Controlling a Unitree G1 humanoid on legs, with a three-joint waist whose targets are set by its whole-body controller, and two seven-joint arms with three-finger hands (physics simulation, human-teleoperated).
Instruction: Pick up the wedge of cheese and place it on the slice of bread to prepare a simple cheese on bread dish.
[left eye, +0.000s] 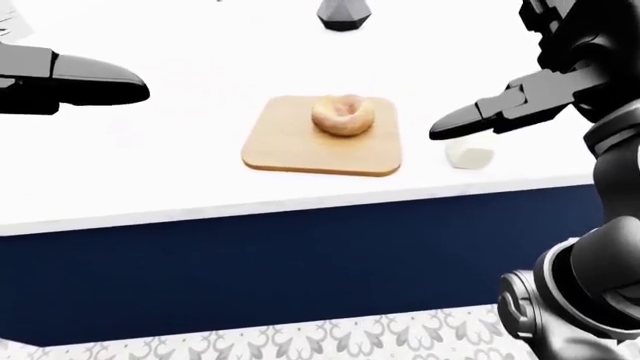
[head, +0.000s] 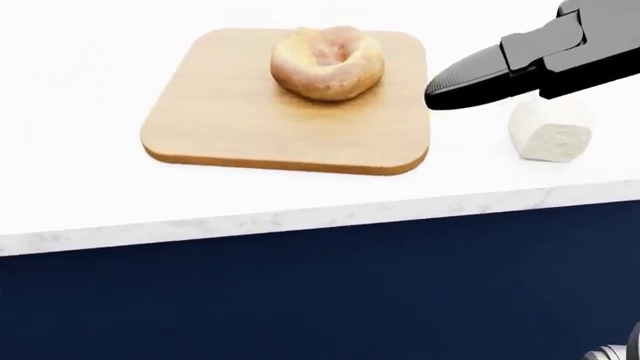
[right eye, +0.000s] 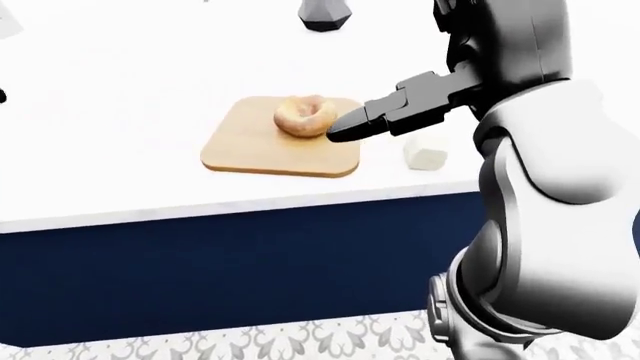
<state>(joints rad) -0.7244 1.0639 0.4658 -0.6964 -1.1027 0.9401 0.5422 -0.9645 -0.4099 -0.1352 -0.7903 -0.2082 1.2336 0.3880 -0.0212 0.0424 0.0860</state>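
On the white bench (head: 90, 187): one wooden cutting board (head: 250, 127), bearing one ring-shaped piece of bread (head: 328, 61) near its upper edge in the head view. Nothing else on the board.

Just right of the board, directly on the bench and apart from it: one pale wedge of cheese (head: 550, 135), near the bench's lower edge. Not gripped, not lifted.

Above the cheese, one black right hand (head: 530, 64), entering from the right in the head view, one long finger tip pointing left toward the board's right edge. Hovering over the cheese, partly covering its top; contact between them impossible to judge. Fingers (head: 470, 81) of this hand only partly seen: whether apart or together, cannot tell.

Only in the left-eye view: the left hand (left eye: 70, 81), at the left edge, well apart from the board, dark fingers stretched rightward, nothing between them; whether spread or closed together, cannot tell. Also there, and in the right-eye view, one dark faceted object (left eye: 344, 15) at the top of the bench, a navy cabinet face (left eye: 250, 262) below the bench, and a patterned floor (left eye: 300, 341) at the bottom.

Most fully in the right-eye view: the bulky grey-white right forearm (right eye: 545, 202), filling the right side.
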